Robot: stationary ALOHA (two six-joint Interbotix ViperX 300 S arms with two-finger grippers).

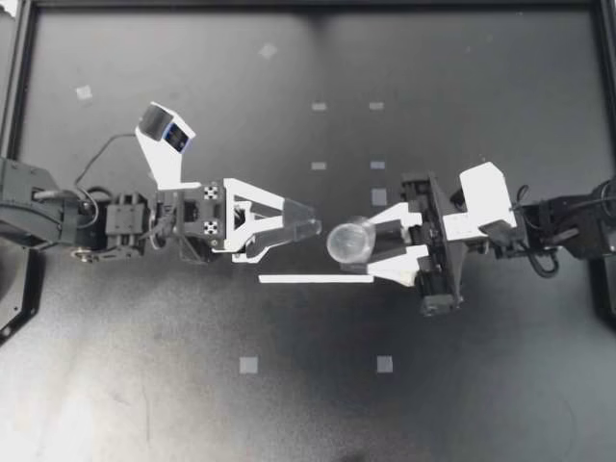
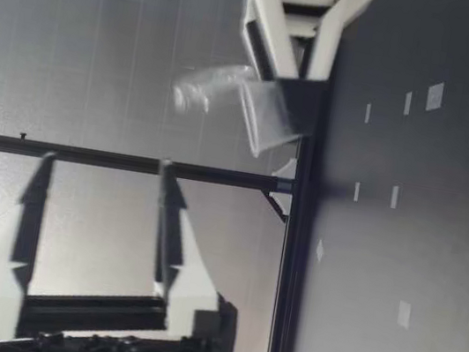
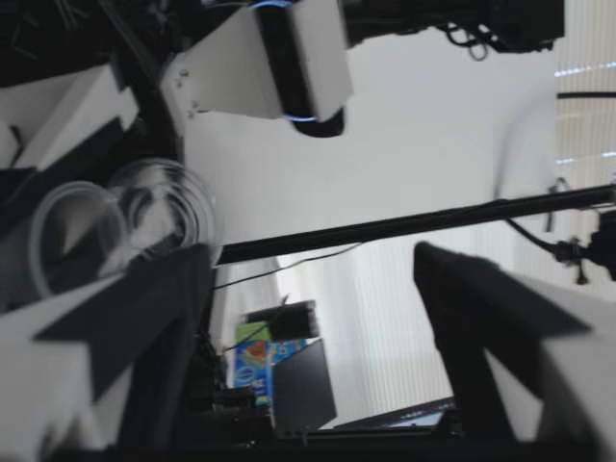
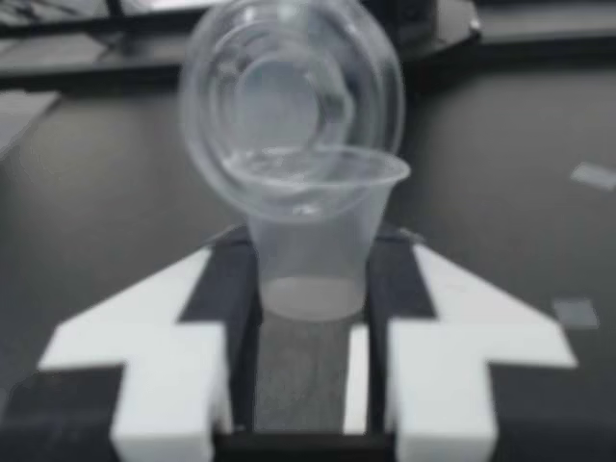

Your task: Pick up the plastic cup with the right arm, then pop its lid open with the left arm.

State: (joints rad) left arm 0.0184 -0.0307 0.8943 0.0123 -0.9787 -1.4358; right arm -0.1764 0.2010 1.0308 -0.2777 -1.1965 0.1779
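Observation:
My right gripper (image 1: 373,244) is shut on a small clear plastic cup (image 1: 348,241) and holds it upright above the table. In the right wrist view the cup (image 4: 313,241) sits between the two fingers, and its hinged lid (image 4: 289,106) stands open behind the rim. My left gripper (image 1: 306,227) hovers just beside the cup, open wide and holding nothing. The low view shows the left gripper (image 2: 103,171) turned with one finger above the other, and the cup (image 2: 266,114) farther back. From the left wrist view the cup (image 3: 115,231) lies just past one fingertip (image 3: 183,279).
A thin white strip (image 1: 316,279) lies flat on the dark table (image 1: 462,385), just in front of both grippers. Small grey tape squares (image 1: 248,365) dot the surface. A black frame rail (image 1: 308,4) borders the table at the back.

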